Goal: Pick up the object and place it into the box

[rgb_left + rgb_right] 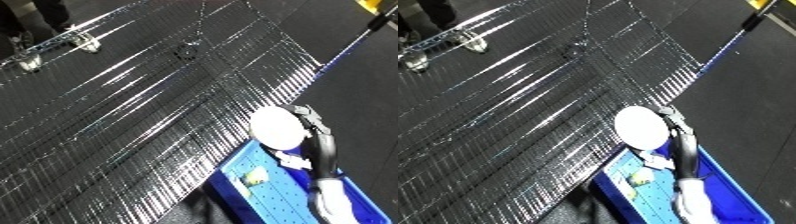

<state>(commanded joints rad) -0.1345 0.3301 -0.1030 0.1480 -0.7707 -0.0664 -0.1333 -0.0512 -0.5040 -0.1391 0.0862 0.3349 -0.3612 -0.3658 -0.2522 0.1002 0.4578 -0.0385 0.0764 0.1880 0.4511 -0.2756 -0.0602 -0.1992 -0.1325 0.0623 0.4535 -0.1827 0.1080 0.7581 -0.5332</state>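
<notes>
White disc (277,128) clamped in right hand (313,131) above blue bin (233,186) (wire mesh (133,100) beside).

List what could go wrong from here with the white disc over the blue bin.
1. The white disc is held by the right robot hand near the blue bin rim beside the wire mesh surface; released now, it might catch the rim or land outside.
2. Small items already lie inside; the disc could drop onto them.
</notes>
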